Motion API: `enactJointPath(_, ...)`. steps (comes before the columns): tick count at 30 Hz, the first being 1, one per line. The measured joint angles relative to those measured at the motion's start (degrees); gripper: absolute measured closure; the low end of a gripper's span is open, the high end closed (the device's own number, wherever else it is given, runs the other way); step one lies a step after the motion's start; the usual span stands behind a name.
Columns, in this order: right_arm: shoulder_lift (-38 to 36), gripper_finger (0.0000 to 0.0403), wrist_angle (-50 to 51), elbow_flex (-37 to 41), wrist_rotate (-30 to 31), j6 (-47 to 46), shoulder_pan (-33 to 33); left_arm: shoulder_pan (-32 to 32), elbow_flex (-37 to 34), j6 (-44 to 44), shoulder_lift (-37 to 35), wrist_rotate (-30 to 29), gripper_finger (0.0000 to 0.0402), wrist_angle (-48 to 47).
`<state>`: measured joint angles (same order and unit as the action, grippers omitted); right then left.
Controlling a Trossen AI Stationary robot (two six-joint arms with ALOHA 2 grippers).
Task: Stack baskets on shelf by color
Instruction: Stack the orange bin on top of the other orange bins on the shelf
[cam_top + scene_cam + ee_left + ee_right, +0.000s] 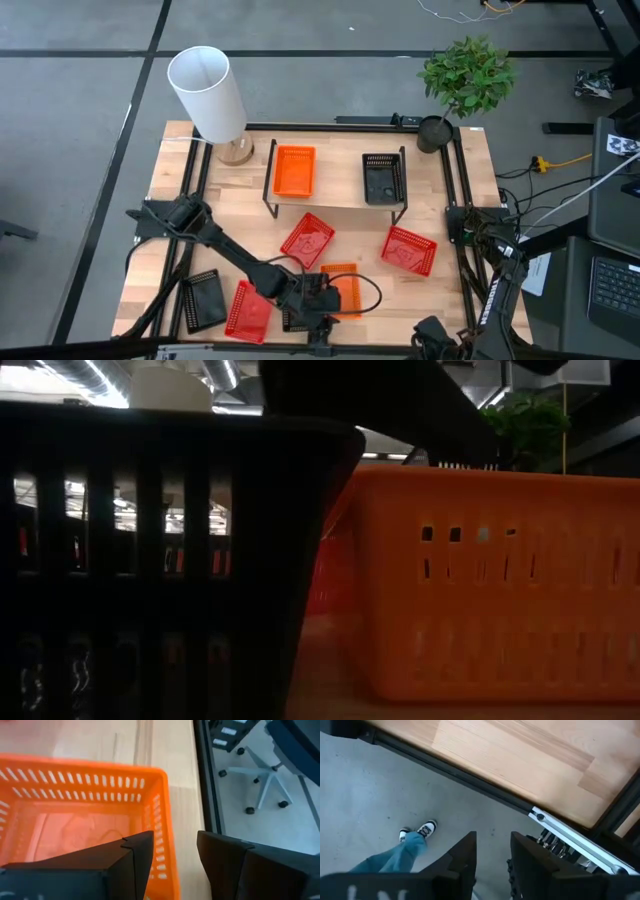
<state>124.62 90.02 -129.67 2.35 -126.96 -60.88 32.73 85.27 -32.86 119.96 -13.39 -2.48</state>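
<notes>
The light-wood shelf (pixel 335 205) carries one orange basket (pixel 294 170) and one black basket (pixel 384 178). Three red baskets (pixel 307 240) (pixel 408 250) (pixel 248 310) and a black basket (pixel 203 298) lie on the tabletop. Another orange basket (pixel 343 285) (pixel 75 820) (pixel 500 580) sits near the table's near edge, beside a further black basket (pixel 150 560). My left gripper (pixel 328 302) (pixel 175 842) is open over this orange basket's corner. My right gripper (pixel 435 335) (pixel 492 840) is open and waits past the near edge, above the floor. My left gripper comes from above and straddles the orange basket's side wall (pixel 167 825) close to a corner, one finger (pixel 135 857) inside the basket and the other (pixel 220 857) outside. Whether the fingers touch the wall I cannot tell. The basket sits flat on the table.
A white-shaded lamp (pixel 210 95) stands at the far left corner and a potted plant (pixel 465 80) at the far right corner. A black rail (pixel 205 770) runs along the table edge beside the orange basket. A person's leg and shoe (pixel 415 837) show on the floor.
</notes>
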Motion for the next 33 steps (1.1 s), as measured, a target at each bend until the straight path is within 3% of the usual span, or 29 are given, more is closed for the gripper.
enactJointPath(17, 0.0, 0.0284, 0.0, 0.0, 0.1, 1.1, 0.0, 0.9, 0.0, -1.3, 2.9, 0.5, 0.0259, -2.6)
enactJointPath(21, 0.0, 0.0284, 0.0, 0.0, 0.2, 1.4, 0.0, 0.8, 0.0, -1.3, 2.9, -1.8, 0.0263, -3.2)
enactJointPath(25, 0.0, 0.0284, 0.0, 0.0, 0.2, 1.5, 0.0, 0.8, 0.0, -1.4, 2.9, -1.5, 0.0299, -3.5)
enactJointPath(29, 0.0, 0.0284, 0.0, 0.0, 0.2, 1.9, 0.0, 1.1, 0.0, -2.1, 2.8, -0.8, 0.0379, -4.2)
enactJointPath(33, 0.0, 0.0284, 0.0, 0.0, 2.6, 3.0, 0.0, 1.2, 1.0, -1.5, 1.8, -0.7, 0.0397, -3.2)
